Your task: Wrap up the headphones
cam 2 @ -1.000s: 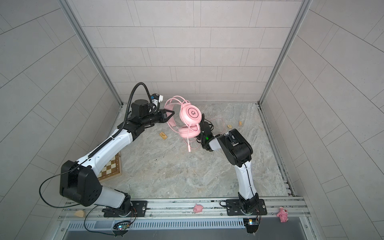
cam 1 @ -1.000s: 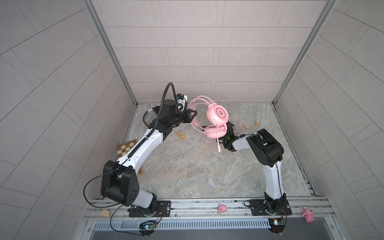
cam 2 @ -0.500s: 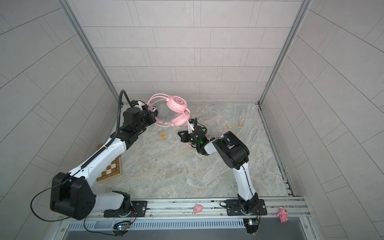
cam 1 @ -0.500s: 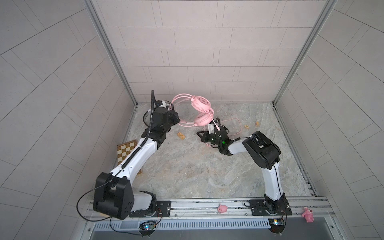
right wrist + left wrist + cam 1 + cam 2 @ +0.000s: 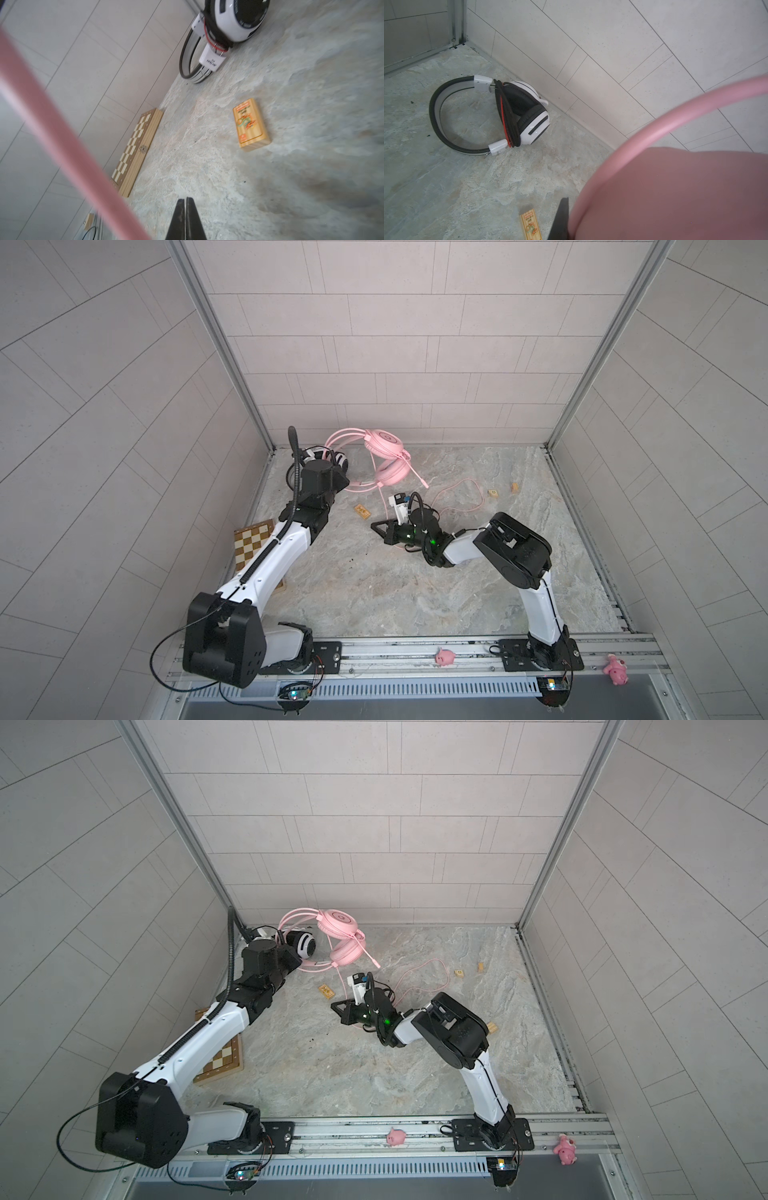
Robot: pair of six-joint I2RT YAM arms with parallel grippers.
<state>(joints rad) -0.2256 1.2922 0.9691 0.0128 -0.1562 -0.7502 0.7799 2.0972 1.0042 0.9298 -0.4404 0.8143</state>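
Since the right claw [image 5: 374, 525] is pressed together on nothing, low over the surface [image 5: 415, 593], with the pink cable [image 5: 54, 126] slanting past beside it, it likely needs to reopen and catch that cable near the earcup. Farther back, the left claw [image 5: 345, 484] clamps the pink headset [image 5: 384, 443] by its band, aloft; holding it steady should let loops land cleanly. The white headset [image 5: 529, 112] lies in the far corner, already wound.

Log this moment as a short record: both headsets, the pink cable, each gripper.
white headset: on the table, far left corner, cable wound around its ear cups
pink headset: raised by its headband
pink cable: unwound, trailing across the table
left gripper: shut on the pink headset's headband
right gripper: shut, beside the pink cable; hold on it unclear
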